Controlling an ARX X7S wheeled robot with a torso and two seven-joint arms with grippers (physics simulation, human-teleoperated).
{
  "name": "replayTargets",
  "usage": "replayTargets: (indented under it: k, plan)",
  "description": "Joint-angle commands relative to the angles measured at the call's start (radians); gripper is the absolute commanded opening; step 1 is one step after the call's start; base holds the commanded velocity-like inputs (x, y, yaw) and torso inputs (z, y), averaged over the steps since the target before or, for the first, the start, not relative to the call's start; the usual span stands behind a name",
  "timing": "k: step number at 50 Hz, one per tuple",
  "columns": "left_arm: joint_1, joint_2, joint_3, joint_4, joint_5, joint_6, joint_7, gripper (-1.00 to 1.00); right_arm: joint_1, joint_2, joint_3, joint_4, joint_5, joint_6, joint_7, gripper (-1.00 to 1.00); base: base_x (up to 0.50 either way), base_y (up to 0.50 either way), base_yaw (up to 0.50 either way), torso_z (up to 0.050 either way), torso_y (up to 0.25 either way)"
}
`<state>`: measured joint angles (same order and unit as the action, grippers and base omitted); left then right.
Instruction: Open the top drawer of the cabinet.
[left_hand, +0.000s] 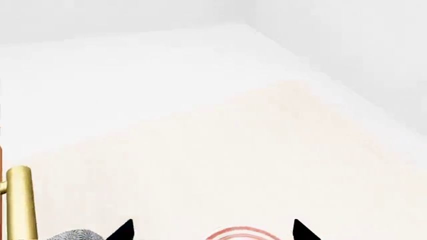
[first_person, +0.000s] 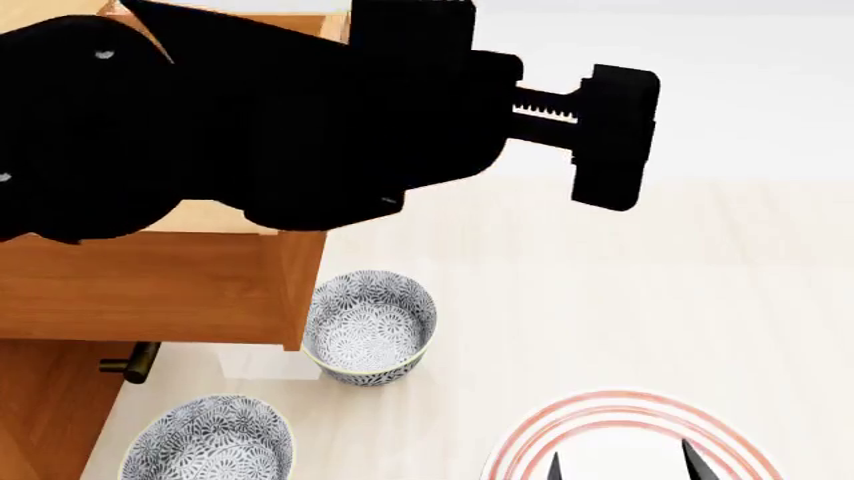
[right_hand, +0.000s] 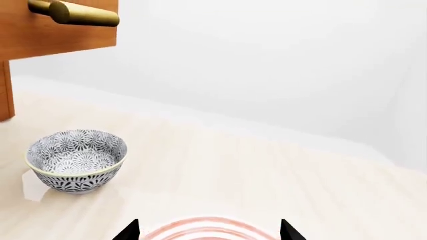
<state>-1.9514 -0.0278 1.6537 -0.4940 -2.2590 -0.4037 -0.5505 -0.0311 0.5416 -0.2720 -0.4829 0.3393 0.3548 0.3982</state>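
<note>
Here the top drawer (first_person: 160, 285) stands pulled well out from the cabinet (first_person: 34, 420), its wooden box jutting over the pale table (first_person: 601, 300) at the head view's left; most of it hides behind my black left arm (first_person: 240, 120). A brass handle (first_person: 131, 362) of the drawer beneath shows below it. My left gripper (left_hand: 212, 231) has its two black fingertips spread wide and grasps nothing. My right gripper (first_person: 618, 465) is likewise spread wide and empty, hovering over a red-ringed plate (first_person: 627, 440). One patterned bowl (first_person: 370, 327) sits just beside the drawer's front corner; a second patterned bowl (first_person: 207, 440) lies nearer me.
</note>
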Motion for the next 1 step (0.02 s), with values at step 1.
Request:
replayTargets:
  k: [1]
  plan:
    - [-0.078, 0.028, -0.065, 0.135, -0.018, 0.042, 0.039, 1.0, -0.004, 0.004, -0.006, -0.026, -0.004, 0.015, 0.012, 1.0, 0.0, 0.0, 0.0, 0.0, 0.0]
